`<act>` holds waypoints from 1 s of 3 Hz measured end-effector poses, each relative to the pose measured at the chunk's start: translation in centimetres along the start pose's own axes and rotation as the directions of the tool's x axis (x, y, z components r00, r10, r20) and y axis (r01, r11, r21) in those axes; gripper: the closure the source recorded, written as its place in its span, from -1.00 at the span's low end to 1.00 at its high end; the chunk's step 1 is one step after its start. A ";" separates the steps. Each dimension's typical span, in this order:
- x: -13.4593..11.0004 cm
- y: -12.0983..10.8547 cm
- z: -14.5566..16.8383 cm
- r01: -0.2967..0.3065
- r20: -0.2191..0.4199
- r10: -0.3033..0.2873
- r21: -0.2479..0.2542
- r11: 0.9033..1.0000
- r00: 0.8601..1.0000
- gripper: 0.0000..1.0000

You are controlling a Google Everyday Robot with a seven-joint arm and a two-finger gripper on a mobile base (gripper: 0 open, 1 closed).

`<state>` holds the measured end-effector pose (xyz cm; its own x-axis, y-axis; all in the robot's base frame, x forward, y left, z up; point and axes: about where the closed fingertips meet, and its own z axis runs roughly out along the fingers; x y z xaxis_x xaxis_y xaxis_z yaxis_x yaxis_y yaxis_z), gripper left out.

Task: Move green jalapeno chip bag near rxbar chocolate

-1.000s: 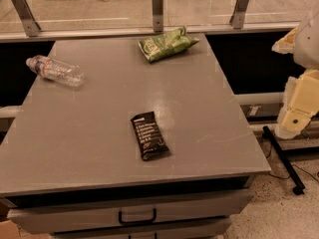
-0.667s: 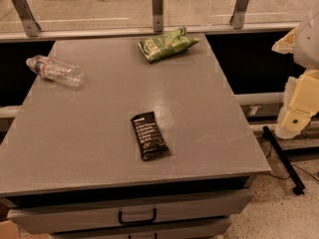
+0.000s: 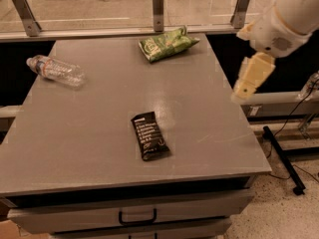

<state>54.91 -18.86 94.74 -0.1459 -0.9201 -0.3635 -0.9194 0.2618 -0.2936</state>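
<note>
Camera view shows the jaws right of the table point(image 3: 99, 148), apart or together I can't see; the green jalapeno chip bag point(image 3: 167, 45) lies left and farther back, so grab its middle.

No text is legible; the pincer point(image 3: 247, 85) hangs right of table point(image 3: 89, 133).

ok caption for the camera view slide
Pincer by the right edge of the table; green jalapeno chip bag at its far edge, rxbar chocolate near the front.
</note>
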 end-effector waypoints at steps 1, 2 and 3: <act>-3.9 -6.7 5.9 -0.013 0.136 0.007 0.040 0.999 0.991 -1.00; -8.2 -12.3 11.0 -0.064 0.252 0.046 0.063 0.996 0.967 -1.00; -11.8 -16.5 16.2 -0.118 0.322 0.093 0.057 0.991 0.942 -1.00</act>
<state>77.76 -7.62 89.57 -0.1057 -0.7489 -0.6542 -0.8734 0.3844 -0.2989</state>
